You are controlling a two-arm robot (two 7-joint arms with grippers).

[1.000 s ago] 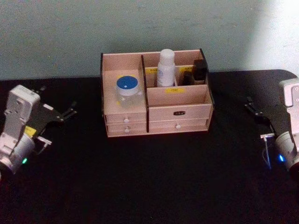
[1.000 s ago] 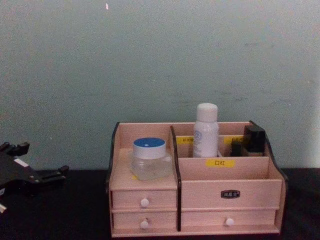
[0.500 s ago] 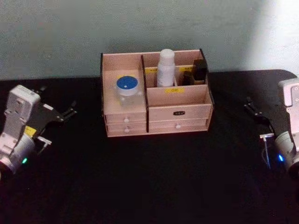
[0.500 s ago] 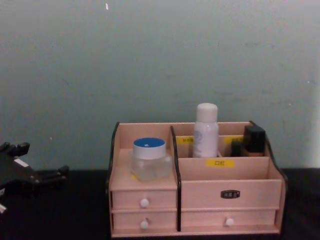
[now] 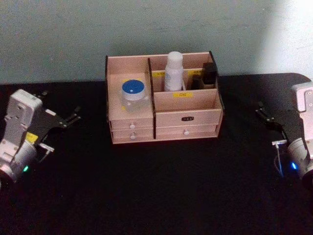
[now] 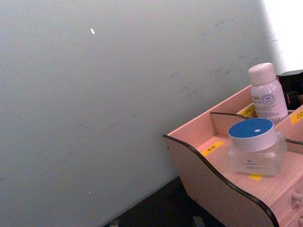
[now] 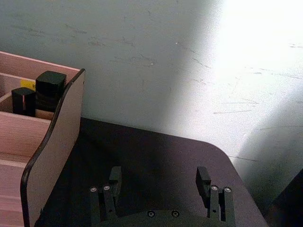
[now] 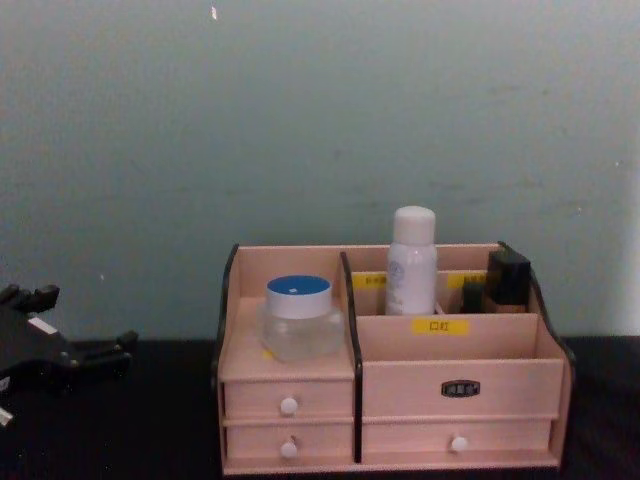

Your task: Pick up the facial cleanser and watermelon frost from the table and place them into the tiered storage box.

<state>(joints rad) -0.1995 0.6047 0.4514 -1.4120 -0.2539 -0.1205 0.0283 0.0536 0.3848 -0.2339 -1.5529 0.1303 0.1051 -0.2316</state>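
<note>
The yellow labels on the tiered storage box carry print too small to read; so does the white bottle; the bottle's foot is hidden behind a divider in the chest view; the left gripper is cut off by that view's left edge; two black items at the back right are too dark to identify.

You are looking at a black table sitting against a pale green wall. Two small black blocks (identity unclear) are standing upright, side by side, near the wall.
</note>
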